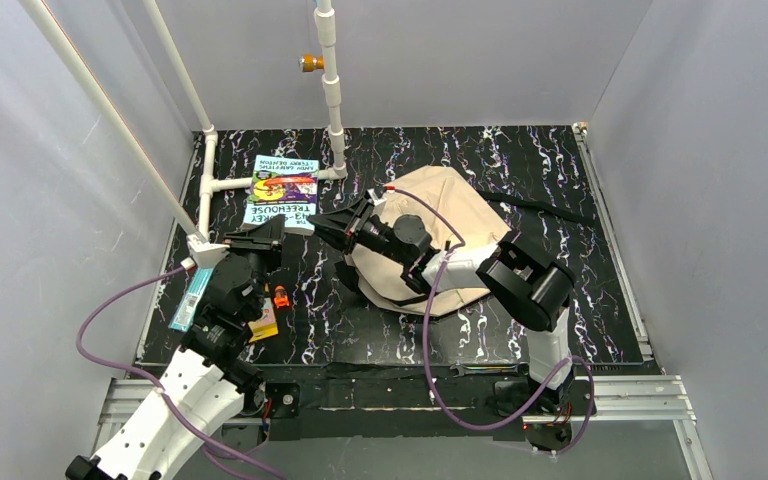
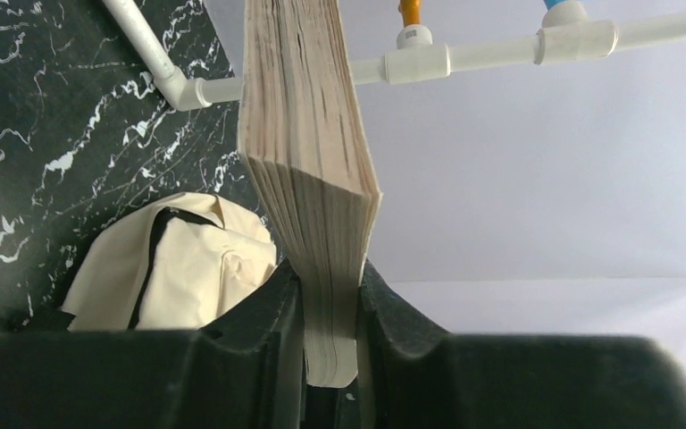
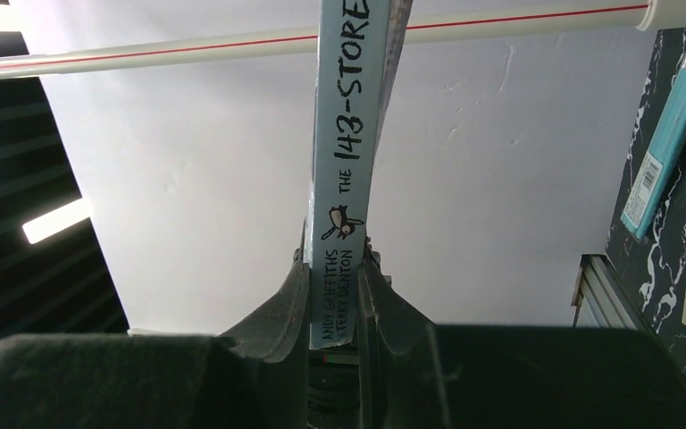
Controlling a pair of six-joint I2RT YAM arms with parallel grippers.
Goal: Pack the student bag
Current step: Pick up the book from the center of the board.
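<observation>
As left pincer (image 2: 330,286) and right pincer (image 3: 335,259) clamp the book (image 1: 280,190), beige student bag (image 1: 450,195) slumps.

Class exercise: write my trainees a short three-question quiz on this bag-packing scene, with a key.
1. True or false: the light-blue paperback book lies inside the large beige fabric backpack.
2. Which part of the book does the left end effector clamp? A) the spine B) the page edges C) nothing, it is open
3. Fill in: the right end effector is shut on the book's ____.

Key: 1 false, both end effectors hold the book beside the backpack; 2 B; 3 spine.
</observation>
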